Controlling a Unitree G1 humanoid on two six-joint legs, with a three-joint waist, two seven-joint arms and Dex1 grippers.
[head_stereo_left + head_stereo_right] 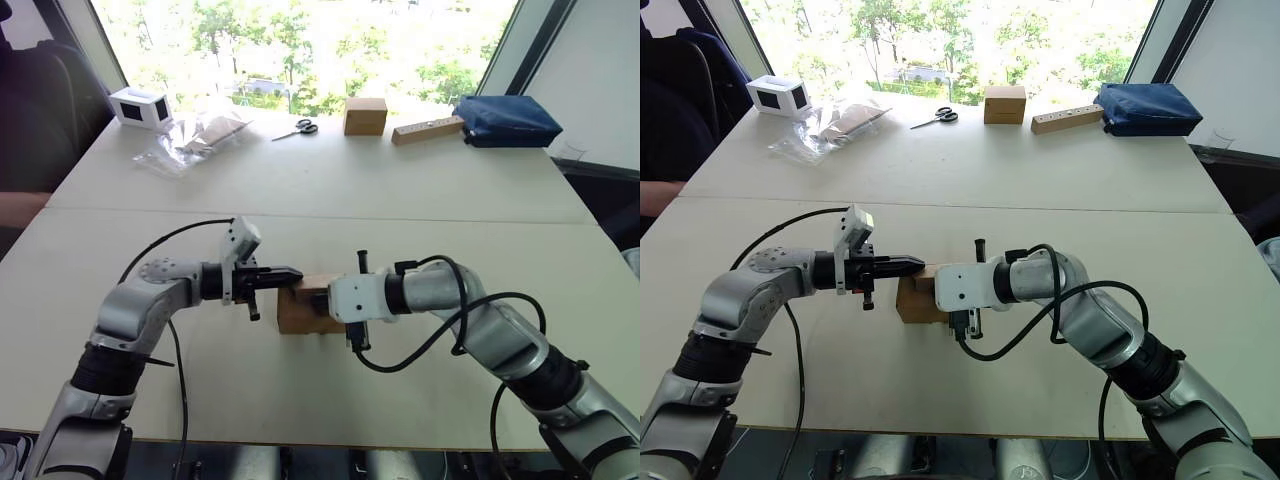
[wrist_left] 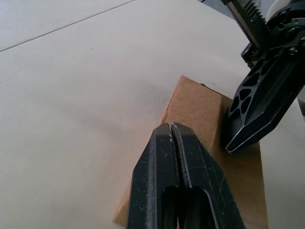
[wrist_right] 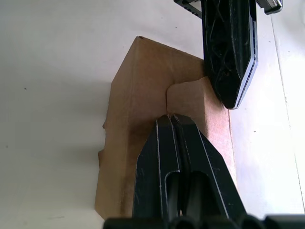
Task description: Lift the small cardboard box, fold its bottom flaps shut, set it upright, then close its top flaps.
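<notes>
One small cardboard box (image 1: 303,310) stood on the table (image 1: 330,210) at lower centre of the frame, between two grippers. The left gripper (image 1: 296,272), fingers pressed together, touched its top from the left. The right gripper (image 3: 171,117), fingers also pressed together, rested on the top flaps (image 3: 200,102). At the upper edge lay one pair of scissors (image 1: 296,128), one cardboard cube (image 1: 365,115) and one white box (image 1: 139,106).

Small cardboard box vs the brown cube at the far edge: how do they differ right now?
The small cardboard box sits on the near half of the table, between both arms; the brown cardboard cube stands far off by the window, untouched. The left end effector and right end effector, both shut, press on the small box's top; nothing touches the cube. Both are plain brown cardboard.
</notes>
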